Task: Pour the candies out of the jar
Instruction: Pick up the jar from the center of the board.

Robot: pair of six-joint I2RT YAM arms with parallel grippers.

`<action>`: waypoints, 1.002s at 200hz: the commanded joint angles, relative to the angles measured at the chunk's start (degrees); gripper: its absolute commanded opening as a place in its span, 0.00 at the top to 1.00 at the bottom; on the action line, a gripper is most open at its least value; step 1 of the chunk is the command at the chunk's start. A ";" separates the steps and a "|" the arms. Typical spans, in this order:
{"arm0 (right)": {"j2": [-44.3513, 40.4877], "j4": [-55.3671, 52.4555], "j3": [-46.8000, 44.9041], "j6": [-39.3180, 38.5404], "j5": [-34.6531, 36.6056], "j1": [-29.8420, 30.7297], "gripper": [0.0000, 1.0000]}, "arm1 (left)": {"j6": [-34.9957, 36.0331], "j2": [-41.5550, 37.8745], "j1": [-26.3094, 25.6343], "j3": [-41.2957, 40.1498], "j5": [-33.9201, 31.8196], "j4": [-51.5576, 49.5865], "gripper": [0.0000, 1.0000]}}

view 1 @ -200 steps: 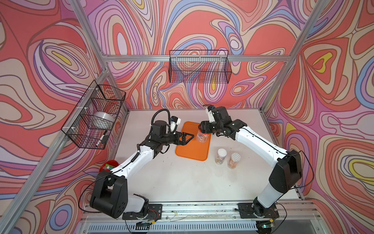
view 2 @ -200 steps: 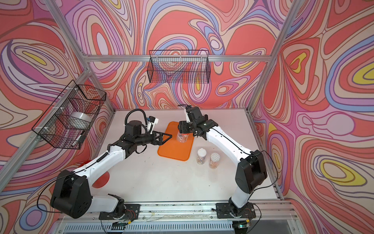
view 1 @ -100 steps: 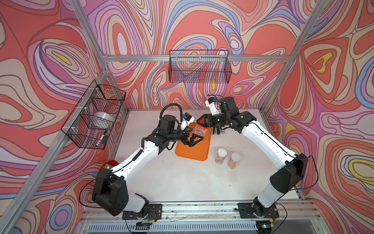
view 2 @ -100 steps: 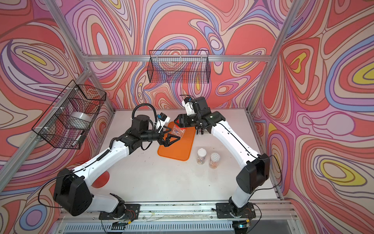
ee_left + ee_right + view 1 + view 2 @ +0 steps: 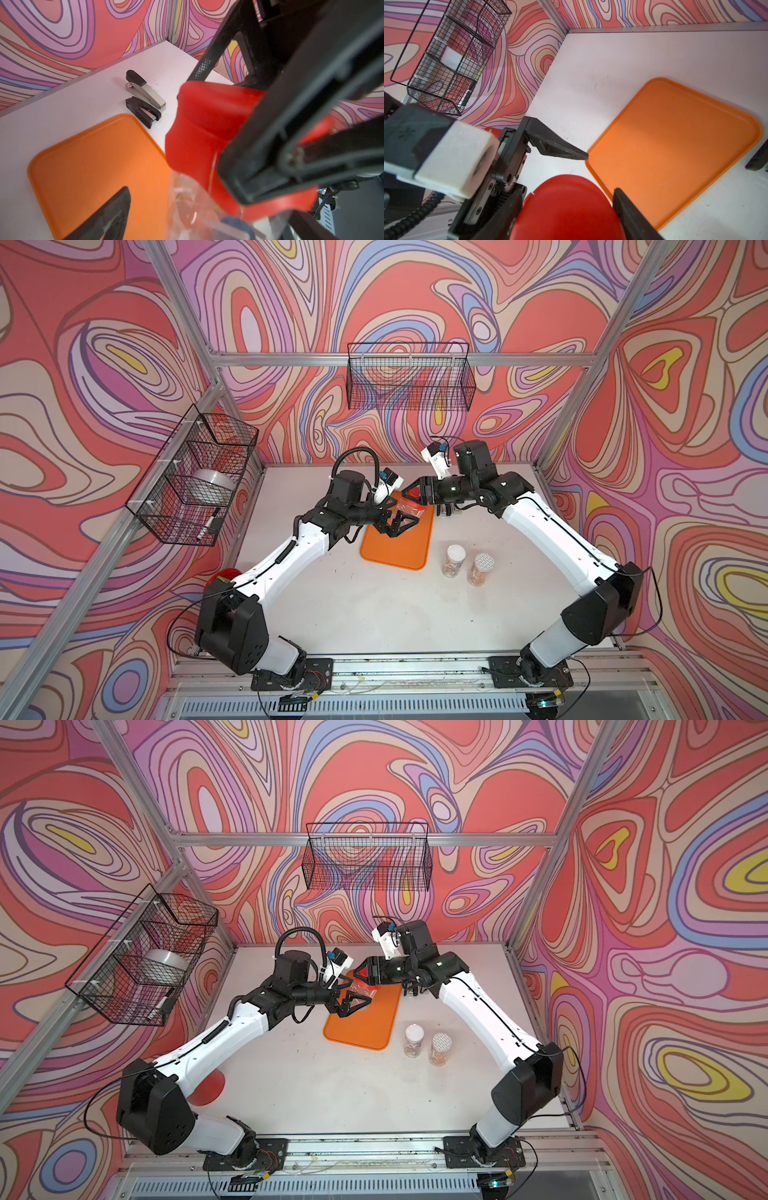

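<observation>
Zero candies [image 5: 231, 222] out so far: left gripper [image 5: 395, 516] gapes wide at the clear jar [image 5: 409, 511], not closed on it. Right gripper [image 5: 417, 494] clamps the red lid [image 5: 207, 124], still on, above the bare orange tray [image 5: 395, 556]. Plenty of tray free, but two spare jars [image 5: 453, 562] stand just off its right edge.

Walls [image 5: 124, 344] all round: wavy swirls in red, pink, purple, blue, bits of yellow. Silver metal posts [image 5: 179, 294] run up corners; silver bar [image 5: 291, 359] crosses back wall. Black wire basket [image 5: 409, 381] hangs from that bar. Second black wire basket [image 5: 195, 477] hangs on left side, split in boxes, white round thing [image 5: 212, 485] inside. Bench [image 5: 374, 605] white, flat, small dark specks and scuffs. Silver rail [image 5: 415, 668] along front edge of bench. Light even, shadows soft.
</observation>
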 commanded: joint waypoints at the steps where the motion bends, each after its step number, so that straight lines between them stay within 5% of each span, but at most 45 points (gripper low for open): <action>1: -2.78 3.37 -1.28 2.18 -1.95 -0.19 0.64 | 0.00 0.90 0.07 0.69 0.53 0.79 0.05; 43: -3.75 6.65 -3.77 4.48 -2.25 -0.19 0.64 | -1.67 0.49 0.06 -0.21 1.90 3.19 0.08; 139: -4.07 8.08 -5.17 5.66 -1.49 -0.19 0.61 | -2.69 -0.14 0.03 -0.83 1.20 4.11 0.50; 165: -4.19 7.97 -4.91 5.84 -0.10 -0.19 0.47 | -3.08 0.19 0.07 -0.02 0.98 2.90 0.62; 200: -4.64 7.92 -3.98 6.63 2.40 -0.19 0.13 | -3.26 -0.04 0.00 -0.61 1.03 2.05 0.78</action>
